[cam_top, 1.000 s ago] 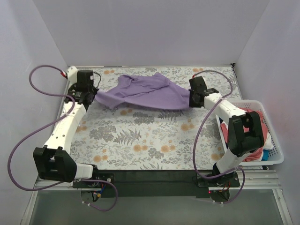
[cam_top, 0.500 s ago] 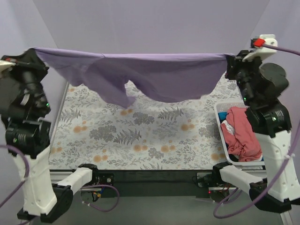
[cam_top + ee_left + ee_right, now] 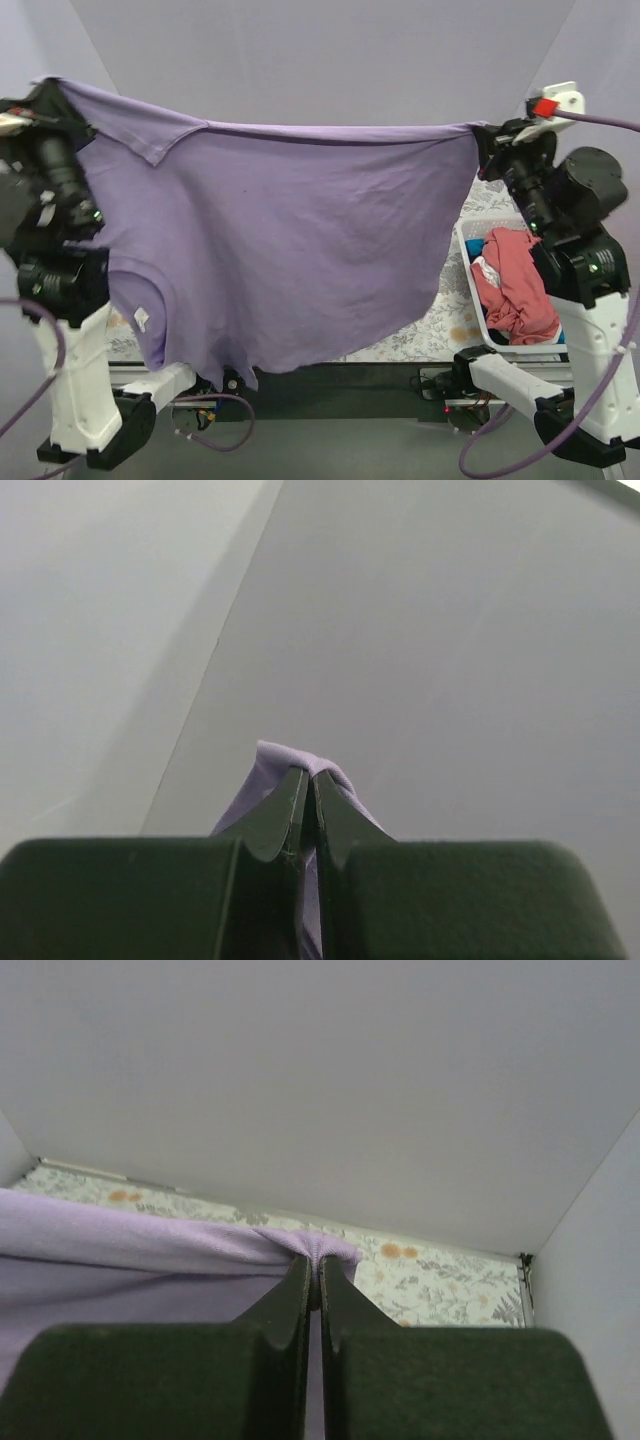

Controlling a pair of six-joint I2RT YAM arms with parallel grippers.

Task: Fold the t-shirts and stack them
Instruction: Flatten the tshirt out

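Note:
The lavender t-shirt (image 3: pixel 280 250) hangs spread wide in the air between both arms, its top edge stretched taut and its lower edge near the table's front. My left gripper (image 3: pixel 48 88) is shut on its upper left corner; in the left wrist view (image 3: pixel 308 776) lavender cloth bunches over the closed tips. My right gripper (image 3: pixel 482 132) is shut on its upper right corner, also seen in the right wrist view (image 3: pixel 312 1262). The coral-pink t-shirt (image 3: pixel 515 285) lies crumpled in the white basket (image 3: pixel 463 240) at the right, with a bit of white and blue cloth beside it.
The floral-patterned table cover (image 3: pixel 440 315) shows below the shirt's right edge; most of the table is hidden behind the hanging cloth. Grey walls close in the back and sides. The arm bases stand at the near edge.
Both grippers lifted the lavender shirt from the table's far side high into the air and pulled it apart. It now hangs fully unfurled toward the camera, hiding most of the table.

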